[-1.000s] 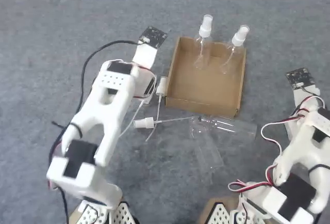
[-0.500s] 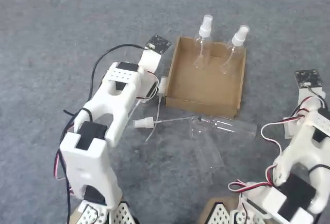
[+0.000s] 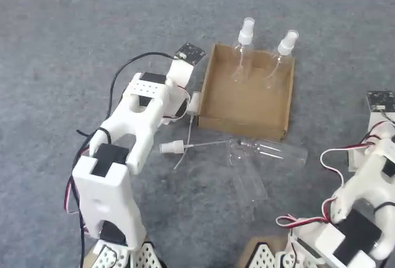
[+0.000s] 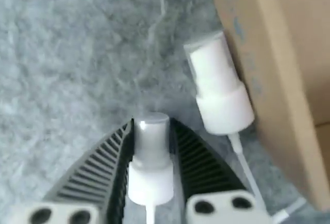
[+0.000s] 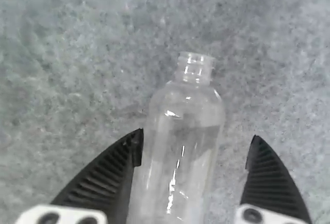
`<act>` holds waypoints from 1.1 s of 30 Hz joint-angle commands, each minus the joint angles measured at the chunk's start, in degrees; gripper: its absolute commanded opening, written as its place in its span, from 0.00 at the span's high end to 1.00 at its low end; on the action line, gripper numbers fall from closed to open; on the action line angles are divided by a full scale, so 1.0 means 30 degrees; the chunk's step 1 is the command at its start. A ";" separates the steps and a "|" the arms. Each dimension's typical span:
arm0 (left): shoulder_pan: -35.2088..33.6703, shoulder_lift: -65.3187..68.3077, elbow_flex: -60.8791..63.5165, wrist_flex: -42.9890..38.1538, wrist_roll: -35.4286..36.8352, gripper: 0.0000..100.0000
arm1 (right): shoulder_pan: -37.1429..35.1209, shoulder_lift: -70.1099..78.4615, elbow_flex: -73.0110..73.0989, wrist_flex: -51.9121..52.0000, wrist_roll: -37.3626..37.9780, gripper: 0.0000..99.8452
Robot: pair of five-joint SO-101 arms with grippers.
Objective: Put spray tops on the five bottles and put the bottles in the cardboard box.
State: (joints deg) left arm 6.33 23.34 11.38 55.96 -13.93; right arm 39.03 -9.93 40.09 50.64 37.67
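spray top (image 4: 149, 157) pinched in left fingers (image 4: 111, 170), right fingers (image 5: 103, 177) spread astride bottle (image 5: 180, 141)

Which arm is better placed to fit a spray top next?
Left. The left pincer grips a spray top near the box; the right pincer is open around a capless bottle.

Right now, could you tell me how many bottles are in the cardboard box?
2, both at the far wall of the cardboard box: the first bottle on the left, the second bottle on the right.
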 commanded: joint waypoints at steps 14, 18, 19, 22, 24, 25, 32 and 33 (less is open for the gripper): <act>-0.2637 -1.2161 0.6462 0.2432 0.1641 0.99 | -0.1304 -0.0190 -0.1524 0.1949 -0.1582 0.73; -0.2579 -1.4359 0.9363 0.0527 0.2081 0.99 | -0.1333 -0.0161 -0.2608 0.2740 -0.1729 0.73; -0.2579 -1.4799 1.0007 0.0088 0.2198 0.99 | -0.1333 -0.0161 -0.2901 0.2886 -0.2139 0.73; -0.2579 -1.5648 1.1326 -0.0615 0.2198 0.99 | -0.1392 -0.0073 -0.3634 0.2974 -0.3106 0.73; -0.2579 -1.5883 1.1707 -0.0615 0.2198 0.99 | -0.1802 0.0571 -0.4132 0.2974 -0.3223 0.73; -0.2579 -1.5912 1.1736 -0.0615 0.2198 0.99 | -0.2037 0.1187 -0.4366 0.2974 -0.3341 0.73; -0.2579 -1.5883 1.1795 -0.0615 0.2198 0.99 | -0.2418 0.5670 -0.6711 0.3033 -0.4337 0.74; -0.2579 -1.5883 1.1795 -0.0615 0.2198 0.99 | -0.2418 0.5993 -0.6857 0.3238 -0.4308 0.74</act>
State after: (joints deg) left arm -1.49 -21.05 46.99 55.34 -8.13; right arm 32.26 5.63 24.88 58.99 25.98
